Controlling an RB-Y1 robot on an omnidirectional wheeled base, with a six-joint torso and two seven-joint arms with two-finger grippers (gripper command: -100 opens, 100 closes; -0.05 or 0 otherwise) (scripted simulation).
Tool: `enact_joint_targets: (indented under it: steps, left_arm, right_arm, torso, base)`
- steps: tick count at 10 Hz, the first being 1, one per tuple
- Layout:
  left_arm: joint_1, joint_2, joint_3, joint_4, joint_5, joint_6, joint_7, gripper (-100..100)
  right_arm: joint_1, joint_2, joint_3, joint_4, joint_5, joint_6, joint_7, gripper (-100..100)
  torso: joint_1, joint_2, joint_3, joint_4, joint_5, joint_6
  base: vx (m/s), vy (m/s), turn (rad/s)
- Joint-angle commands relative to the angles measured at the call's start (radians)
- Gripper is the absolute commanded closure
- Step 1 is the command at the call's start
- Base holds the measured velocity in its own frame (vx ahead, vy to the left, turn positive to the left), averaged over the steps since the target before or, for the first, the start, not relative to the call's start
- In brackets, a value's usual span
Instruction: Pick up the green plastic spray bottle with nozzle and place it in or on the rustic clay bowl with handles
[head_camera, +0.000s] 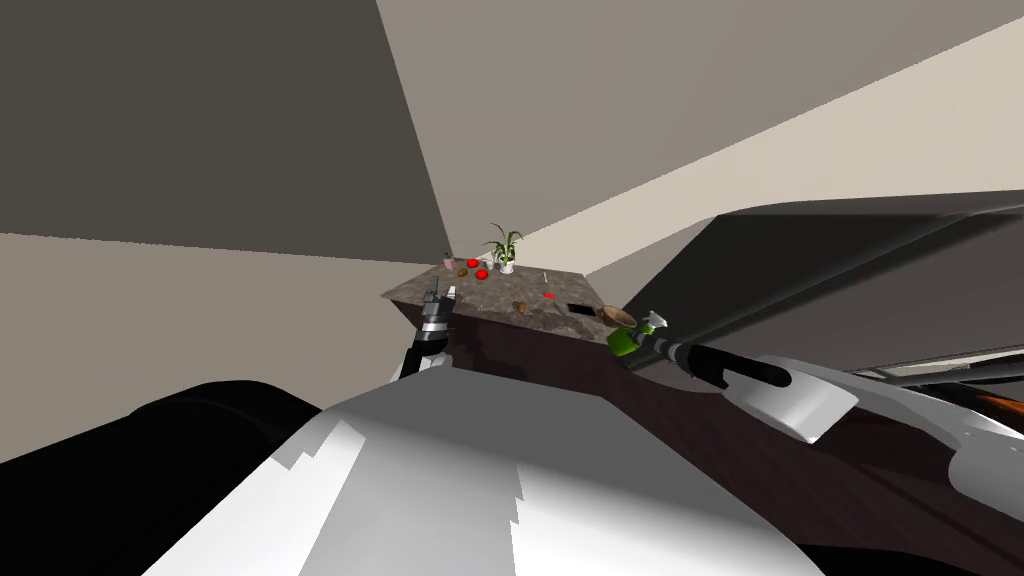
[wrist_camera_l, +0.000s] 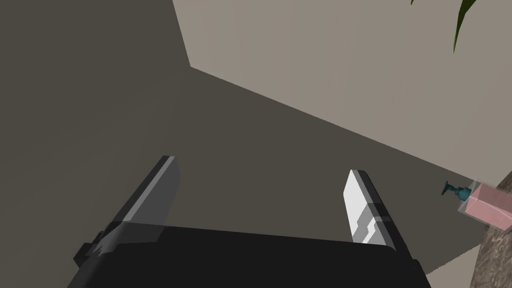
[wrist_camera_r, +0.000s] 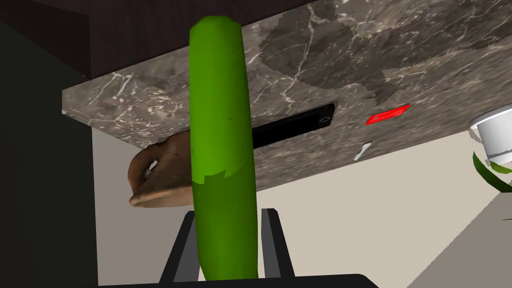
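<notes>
Gripping the green spray bottle (wrist_camera_r: 220, 125), right claw (wrist_camera_r: 229, 214) has both fingers pressed to its sides. Bottle is held off the counter, just beside the brown clay bowl (wrist_camera_r: 160, 172). Bowl sits at the marbled counter (wrist_camera_r: 325, 60) edge, near a thin black slab (wrist_camera_r: 295, 125). Left claw (wrist_camera_l: 265, 167) is wide open and empty, by the counter's other corner; pink soap dispenser (wrist_camera_l: 482, 205) nearby.
</notes>
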Motion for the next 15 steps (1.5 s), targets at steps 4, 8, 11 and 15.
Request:
enact_joint_targets:
  steps: [4,8,11,15]
  left_arm:
    - [0.0,0.0,0.0,0.0,0.0,0.0,0.0,0]
    - [0.0,0.0,0.0,0.0,0.0,0.0,0.0,0]
    - [0.0,0.0,0.0,0.0,0.0,0.0,0.0,0]
    - [0.0,0.0,0.0,0.0,0.0,0.0,0.0,0]
  right_arm:
    - [0.018,-0.084,-0.068,-0.038,-0.044,0.044,0.001,100]
    - [0.049,-0.158,-0.161,-0.058,-0.063,0.075,0.037,100]
    - [0.066,-0.185,-0.207,-0.057,-0.063,0.086,0.066,100]
    - [0.079,-0.203,-0.272,-0.046,-0.054,0.092,0.102,100]
  torso:
    - [0.002,-0.005,-0.003,-0.001,0.0,-0.001]
    - [0.004,-0.008,-0.005,-0.002,0.002,-0.003]
    - [0.011,-0.007,-0.003,-0.001,0.004,-0.006]
    - [0.011,-0.009,-0.005,-0.002,0.004,-0.009]
  base:
    - [0.026,-0.121,-0.053]
    - [0.062,-0.113,-0.002]
    - [0.051,-0.043,0.035]
    - [0.041,-0.028,0.045]
